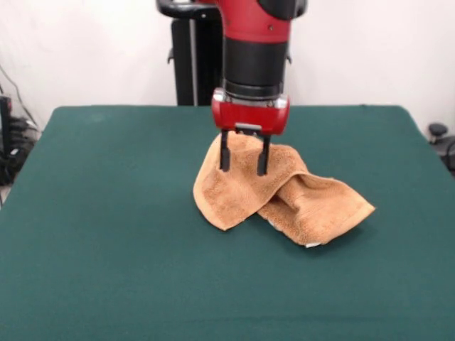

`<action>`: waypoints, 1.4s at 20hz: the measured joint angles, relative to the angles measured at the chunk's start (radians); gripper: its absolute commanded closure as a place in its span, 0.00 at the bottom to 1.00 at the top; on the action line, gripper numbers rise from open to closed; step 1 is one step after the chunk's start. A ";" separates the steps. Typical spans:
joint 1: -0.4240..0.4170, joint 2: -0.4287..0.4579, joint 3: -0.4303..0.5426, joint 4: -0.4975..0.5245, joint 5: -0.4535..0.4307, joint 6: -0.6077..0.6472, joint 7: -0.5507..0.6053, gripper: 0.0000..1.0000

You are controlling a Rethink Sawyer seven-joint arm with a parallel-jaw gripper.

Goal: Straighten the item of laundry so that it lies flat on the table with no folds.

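Note:
The orange-tan towel [306, 202] lies crumpled near the middle of the dark green table [106, 234]. One part is folded over into a point at the front left, and another lobe stretches to the right. A small white tag [313, 245] peeks out at its front edge. My gripper [244, 169] comes straight down over the towel's upper left part. Its two black fingers [225, 153] stand apart, with a raised hump of towel showing between and behind them. The gripper is open and not closed on the cloth.
The robot's black pedestal [192, 57] stands behind the table's far edge. Cables and gear [11, 142] sit off the left side, and a dark object [439, 131] off the right. Green tabletop surrounds the towel on all sides.

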 measured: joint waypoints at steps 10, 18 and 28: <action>0.001 0.114 0.002 -0.002 0.000 -0.159 0.000 0.00; -0.017 0.164 0.008 -0.002 0.001 -0.240 0.000 0.00; -0.022 0.190 0.010 -0.016 -0.001 -0.278 0.000 0.00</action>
